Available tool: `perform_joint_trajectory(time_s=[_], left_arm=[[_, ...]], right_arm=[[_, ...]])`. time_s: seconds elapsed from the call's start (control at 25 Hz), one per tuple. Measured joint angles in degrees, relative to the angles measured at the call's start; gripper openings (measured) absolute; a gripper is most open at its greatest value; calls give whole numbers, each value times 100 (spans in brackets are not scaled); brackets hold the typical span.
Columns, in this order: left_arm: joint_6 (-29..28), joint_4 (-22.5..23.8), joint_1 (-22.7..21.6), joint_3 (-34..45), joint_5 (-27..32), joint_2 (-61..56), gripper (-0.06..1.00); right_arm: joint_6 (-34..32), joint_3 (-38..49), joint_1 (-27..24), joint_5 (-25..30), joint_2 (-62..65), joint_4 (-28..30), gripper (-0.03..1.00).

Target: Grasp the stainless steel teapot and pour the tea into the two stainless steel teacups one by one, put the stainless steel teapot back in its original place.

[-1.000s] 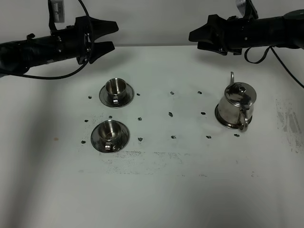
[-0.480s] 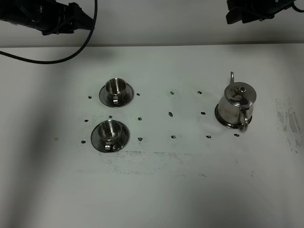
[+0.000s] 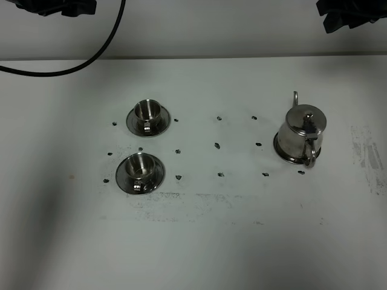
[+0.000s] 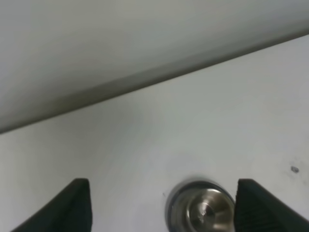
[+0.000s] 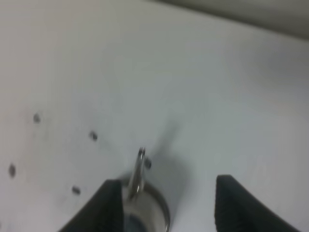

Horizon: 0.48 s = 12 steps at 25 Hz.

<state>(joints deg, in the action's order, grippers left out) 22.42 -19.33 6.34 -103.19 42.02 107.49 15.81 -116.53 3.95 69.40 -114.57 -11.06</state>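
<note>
Stainless steel teapot upright on coaster

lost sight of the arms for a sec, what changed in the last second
Both arms pulled back toward the far edge: the left arm and the right arm now show only at the top corners. Nothing was grasped. The teapot, the far teacup and the near teacup stayed put.

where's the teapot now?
Exterior high view: the stainless steel teapot stands on the table, right side; the far teacup and near teacup sit at left.
</note>
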Motion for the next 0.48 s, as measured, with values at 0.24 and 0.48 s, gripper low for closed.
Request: perform_joint_trajectory(time_s=[0.24, 0.48], left_arm=[[-62, 325, 207, 1415, -662, -1218, 58], [-255, 430, 211, 2923, -1318, -2635, 58]], right_arm=[[-42, 1140, 89, -337, 1154, -33, 45], [-42, 2395, 155, -954, 2158, -82, 45]])
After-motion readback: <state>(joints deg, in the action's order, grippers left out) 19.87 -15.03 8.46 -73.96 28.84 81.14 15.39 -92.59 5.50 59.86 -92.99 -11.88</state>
